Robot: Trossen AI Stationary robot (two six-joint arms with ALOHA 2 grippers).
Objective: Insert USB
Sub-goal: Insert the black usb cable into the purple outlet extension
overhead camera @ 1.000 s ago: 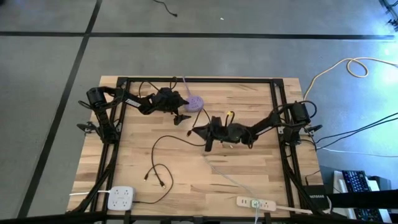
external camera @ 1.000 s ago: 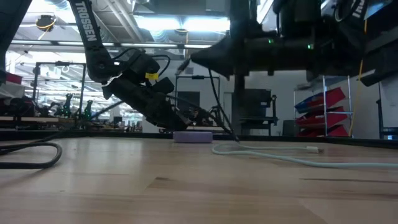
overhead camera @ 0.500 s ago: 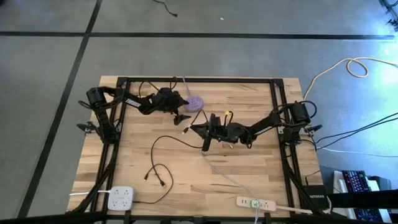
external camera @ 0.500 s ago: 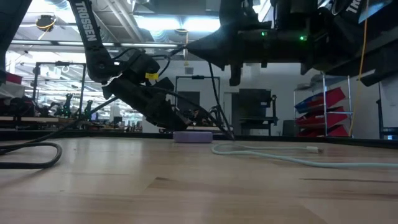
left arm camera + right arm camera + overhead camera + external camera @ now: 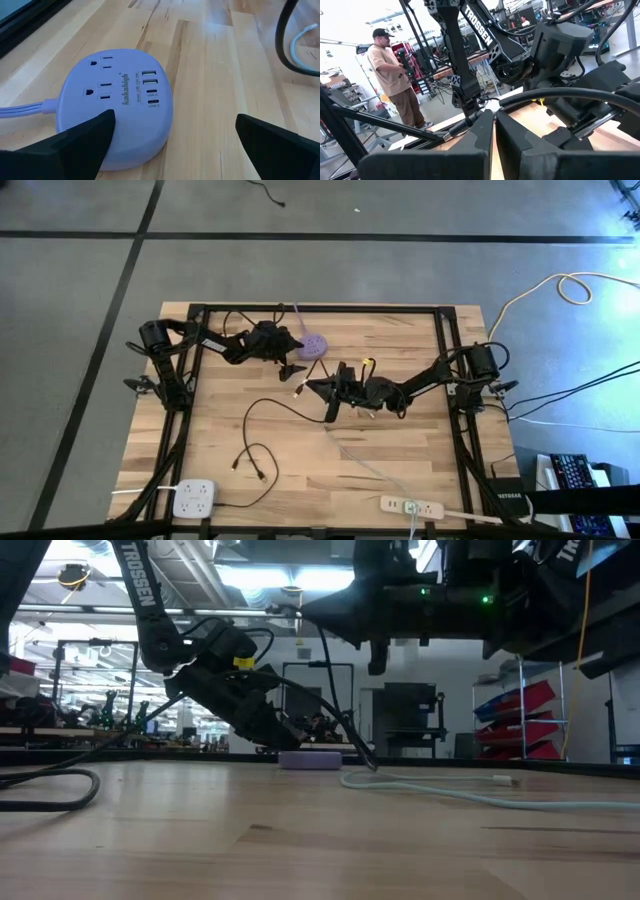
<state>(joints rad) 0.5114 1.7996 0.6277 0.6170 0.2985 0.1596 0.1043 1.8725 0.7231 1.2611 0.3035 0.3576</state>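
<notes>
USB cable (image 5: 262, 406) pinched in closed right tool (image 5: 310, 388), open left tool (image 5: 292, 357) beside purple power hub (image 5: 117, 105), white cord (image 5: 470, 790) nearby

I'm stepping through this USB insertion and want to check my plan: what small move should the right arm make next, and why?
Probably carry the black cable a little farther toward the purple power hub. The right gripper is shut on the cable's plug end, raised above the table and short of the hub. The left gripper is open beside the hub, whose USB ports sit free.
</notes>
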